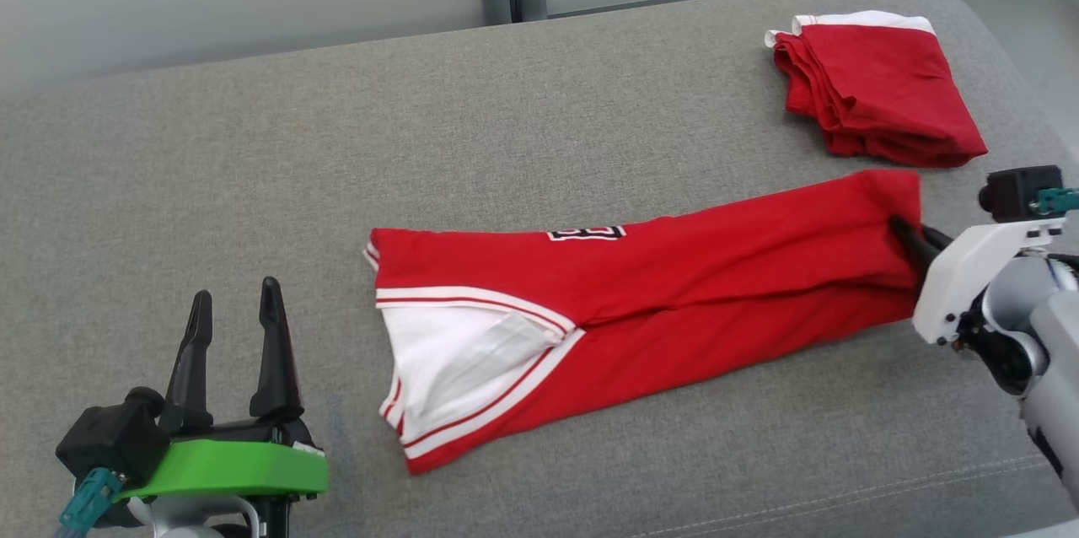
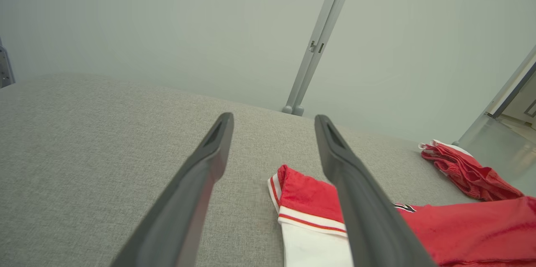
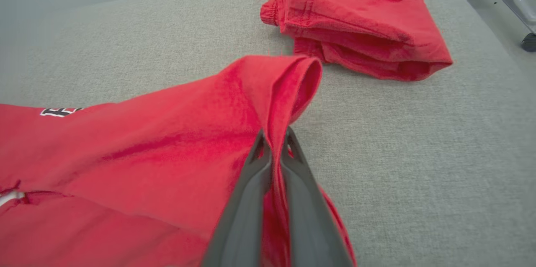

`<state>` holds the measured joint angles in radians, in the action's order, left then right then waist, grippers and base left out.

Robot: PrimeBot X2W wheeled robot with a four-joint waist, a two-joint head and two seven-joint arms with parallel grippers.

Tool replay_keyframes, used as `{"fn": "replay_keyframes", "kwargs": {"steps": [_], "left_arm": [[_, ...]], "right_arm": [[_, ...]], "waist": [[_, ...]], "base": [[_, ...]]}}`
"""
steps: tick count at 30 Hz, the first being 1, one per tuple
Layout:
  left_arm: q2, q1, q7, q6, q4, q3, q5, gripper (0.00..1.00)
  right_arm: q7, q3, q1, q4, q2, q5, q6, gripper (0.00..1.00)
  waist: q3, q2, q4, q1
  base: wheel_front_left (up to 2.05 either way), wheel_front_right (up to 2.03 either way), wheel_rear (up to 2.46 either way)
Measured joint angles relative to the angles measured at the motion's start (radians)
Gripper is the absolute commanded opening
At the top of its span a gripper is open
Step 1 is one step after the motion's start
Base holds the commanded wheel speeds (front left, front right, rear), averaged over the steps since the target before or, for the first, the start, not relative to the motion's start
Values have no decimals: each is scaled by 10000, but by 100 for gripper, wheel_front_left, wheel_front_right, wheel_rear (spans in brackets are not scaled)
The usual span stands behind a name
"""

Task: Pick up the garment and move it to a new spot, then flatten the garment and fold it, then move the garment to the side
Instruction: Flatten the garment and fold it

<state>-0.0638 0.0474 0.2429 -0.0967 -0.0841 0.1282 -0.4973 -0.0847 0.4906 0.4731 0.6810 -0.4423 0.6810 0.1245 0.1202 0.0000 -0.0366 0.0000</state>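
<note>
My right gripper (image 3: 273, 141) is pinched shut on the garment (image 1: 674, 302) — its two dark fingers (image 3: 247, 200) clamp a raised fold of red cloth at the garment's right-hand end, and the hem curls up in a small loop just above the tips. From that pinch the garment runs leftward as a long red strip, folded lengthwise and lying across the grey cushioned surface (image 1: 253, 184). A scrap of black-and-white lettering (image 1: 587, 232) shows on its far edge, and a white panel (image 1: 447, 361) with red-and-white trim sits at its left end. My left gripper (image 1: 236, 298) hangs low at my left, near that trimmed end but apart from it — its fingers are spread wide with nothing between them. Beyond my right gripper, toward the far right corner of the surface, lies a folded red pile (image 1: 877, 91) with a white edge, near the held end without touching it.
</note>
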Motion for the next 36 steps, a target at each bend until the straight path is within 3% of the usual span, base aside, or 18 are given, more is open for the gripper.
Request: {"fn": "replay_keyframes", "kwargs": {"steps": [4, 10, 25, 36], "left_arm": [[2, 0, 0, 0, -15, 2, 0, 100], [6, 5, 0, 0, -69, 8, 0, 100], [59, 15, 0, -2, -63, 35, 0, 100], [98, 13, 2, -2, 46, 161, -119, 100]], "right_arm": [[50, -84, 10, 27, -297, 128, 0, 0], [50, 136, 79, -211, -247, 389, -2, 0], [-150, 2366, 198, -3053, 604, 1375, -2, 0], [-510, 3137, 561, -4303, 1097, 2370, -2, 0]], "waist": [[-3, 0, -35, 0], [7, 0, -101, 0], [-92, 0, -326, 1], [-287, 0, -310, 0]], "base": [[0, 0, 0], [0, 0, 0], [0, 0, 0], [0, 0, 0]]}}
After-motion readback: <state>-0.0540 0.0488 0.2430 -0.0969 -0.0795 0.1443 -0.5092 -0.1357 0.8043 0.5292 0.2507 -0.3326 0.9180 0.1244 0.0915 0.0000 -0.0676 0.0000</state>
